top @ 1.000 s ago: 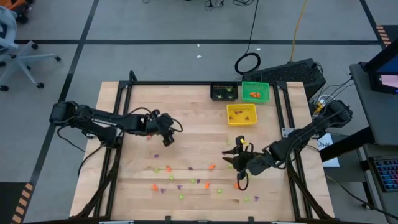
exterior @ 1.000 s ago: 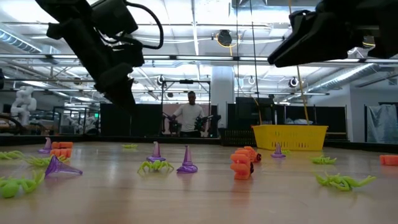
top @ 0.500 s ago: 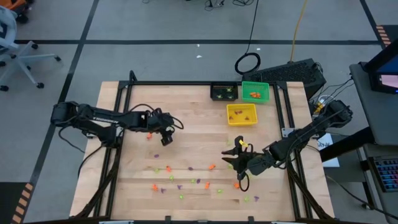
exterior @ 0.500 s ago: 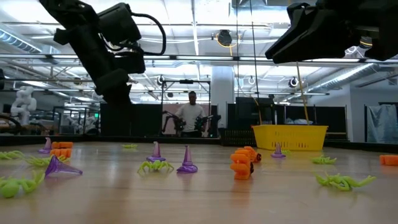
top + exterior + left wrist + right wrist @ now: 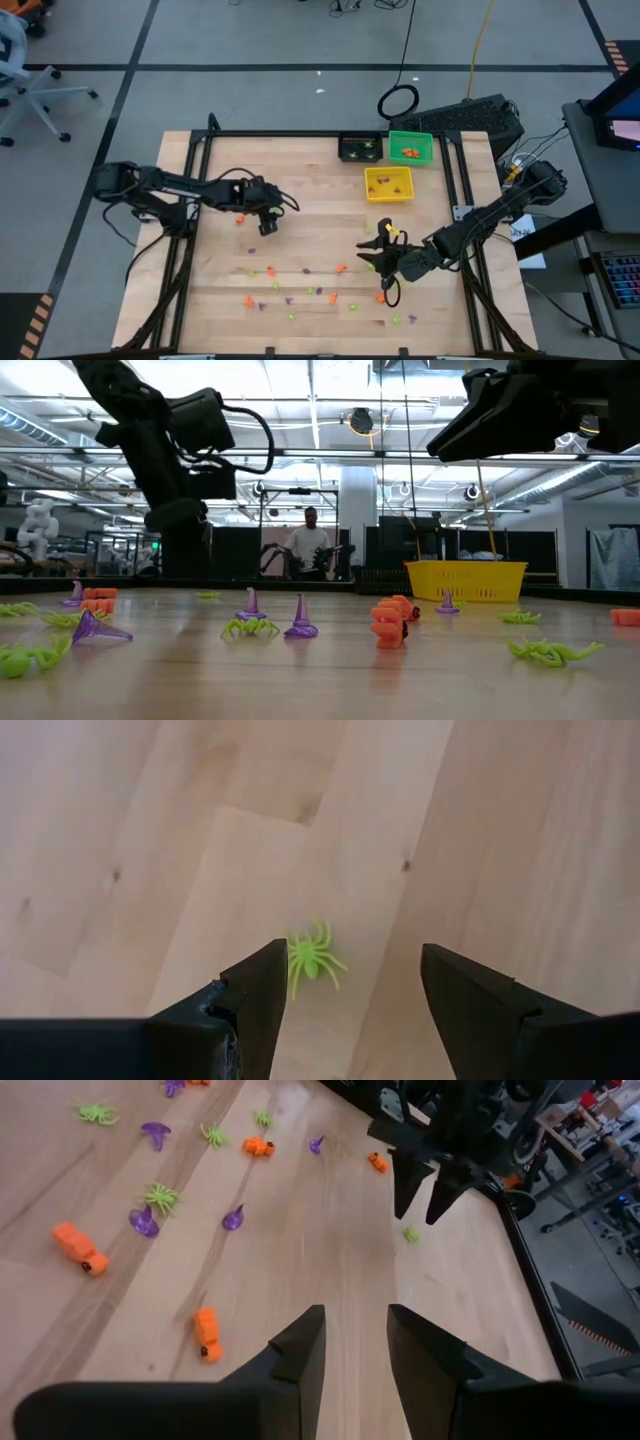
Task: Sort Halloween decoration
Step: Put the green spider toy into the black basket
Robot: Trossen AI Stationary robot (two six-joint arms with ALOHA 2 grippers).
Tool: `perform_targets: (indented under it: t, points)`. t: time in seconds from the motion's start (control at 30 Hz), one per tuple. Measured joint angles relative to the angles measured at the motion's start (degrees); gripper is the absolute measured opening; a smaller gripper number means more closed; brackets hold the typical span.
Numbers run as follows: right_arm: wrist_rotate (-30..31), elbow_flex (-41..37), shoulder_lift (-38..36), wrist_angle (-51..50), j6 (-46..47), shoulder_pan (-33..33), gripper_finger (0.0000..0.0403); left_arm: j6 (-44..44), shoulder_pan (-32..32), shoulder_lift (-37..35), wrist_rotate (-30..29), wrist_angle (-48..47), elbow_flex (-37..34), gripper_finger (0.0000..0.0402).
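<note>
We see high cam straight down on whole table (image 5: 330, 200); low cam level at tabletop; wrist cams close. Left wrist & right wrist share green spider (image 5: 312, 958).

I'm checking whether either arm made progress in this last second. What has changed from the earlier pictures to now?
Only the left gripper moved: it shifted slightly toward the table's middle and now hangs with open fingers over a light-green spider, not yet gripping it. The right gripper stayed where it was, and the scattered trinkets and the yellow bin kept their places.
</note>
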Motion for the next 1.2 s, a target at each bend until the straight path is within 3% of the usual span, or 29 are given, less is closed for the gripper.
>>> perform_targets:
  t: [0.4,0.57,1.2]
  points:
    - [0.02,0.00,-0.01,-0.03,0.63,0.00,0.0095,-4.64,2.46,4.94,-0.97,0.81,0.00,0.0228]
    - [0.04,0.00,-0.01,-0.02,0.87,0.00,0.0095,-4.69,4.24,5.88,2.38,2.82,0.00,0.0222]
    - [0.04,0.00,0.01,-0.03,0.87,0.00,0.0095,-2.60,8.81,6.00,4.93,2.73,0.00,0.0051]
